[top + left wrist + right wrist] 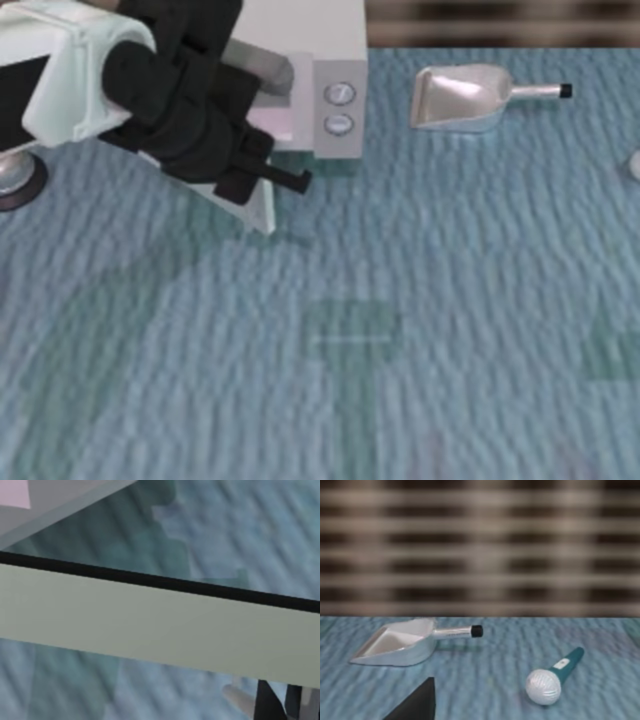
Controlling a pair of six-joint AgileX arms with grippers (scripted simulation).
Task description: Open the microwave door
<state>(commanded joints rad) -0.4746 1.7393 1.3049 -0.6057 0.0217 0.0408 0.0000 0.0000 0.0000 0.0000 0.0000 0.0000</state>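
Microwave door (262, 205): swung partly open from the microwave (315, 45), pale interior showing.
Left gripper (285, 178): at the door's free edge (finger gap: cannot tell).
Right arm: out of view.

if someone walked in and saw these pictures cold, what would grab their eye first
Probably the left arm's black gripper at the top left, set against the edge of the microwave door, which stands swung out from the white microwave. Next, the silver scoop lying to the microwave's right on the blue table.
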